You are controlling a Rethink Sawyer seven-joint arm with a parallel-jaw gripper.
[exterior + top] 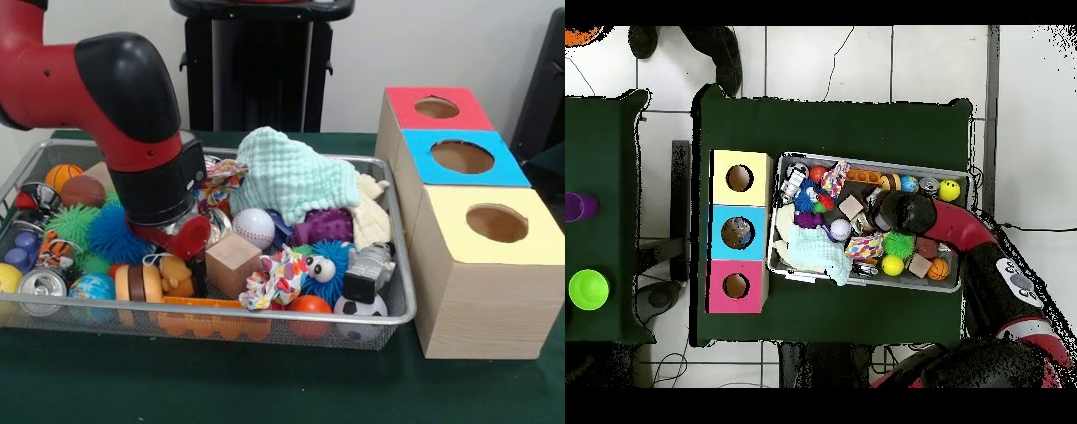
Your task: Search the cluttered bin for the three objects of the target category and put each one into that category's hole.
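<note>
Hovering low inside mesh bin [402, 291], gripper [172, 231] just beside wooden cube [233, 265]

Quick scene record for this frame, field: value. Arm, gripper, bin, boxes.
arm: red arm reaching down into the bin's left half, front view
gripper: down among the clutter, state cannot tell
bin: wire mesh bin, full of mixed toys
top of pile: mint cloth
other items: wooden cube, baseball, can
boxes: yellow box, blue box, pink box, in a row beside the bin, each with one round hole on top
</note>
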